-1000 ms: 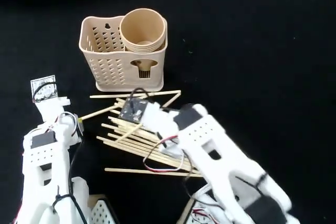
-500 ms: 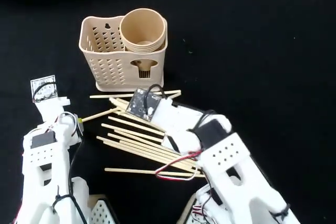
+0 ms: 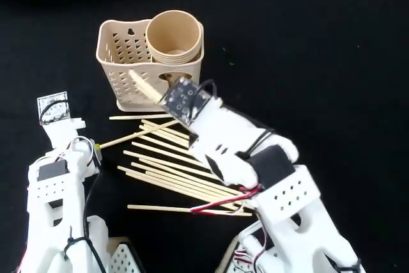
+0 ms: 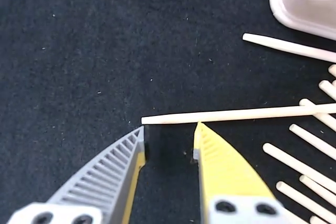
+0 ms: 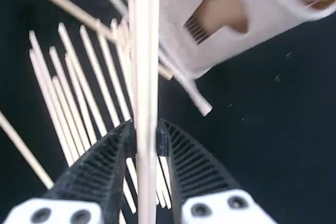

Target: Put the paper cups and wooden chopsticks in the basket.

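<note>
- The held chopstick (image 5: 143, 77) is gripped between the clenched fingers of the right tool (image 5: 146, 124). It cannot be told whether one stick or two pressed together are held.
- In the high view the held chopstick (image 3: 146, 87) is seen tilted, its free end pointing far and left, in front of the near wall of the basket (image 3: 128, 81).
- The basket is set on the far left part of the black worktop (image 3: 319, 62). The paper cups (image 3: 174, 36) are already stacked in its right half, and its left half is seen open.
- The loose chopsticks (image 3: 167, 169) are spread on the worktop just near of the basket, between the two arms.
- The left tool (image 4: 169, 129) is released and empty, and is held low over the worktop, with one loose stick (image 4: 236, 115) lying just past its fingertips.
- The step in hand is judged to be the carrying of the held chopstick into the basket.
- For this to be done well, the stick's free end should be raised above the rim before it is moved farther, since the perforated wall could catch it or the basket could be pushed.
- The stick should then be turned nearer upright, lowered into the open left half beside the cups, and let go only once its end is well inside.
</note>
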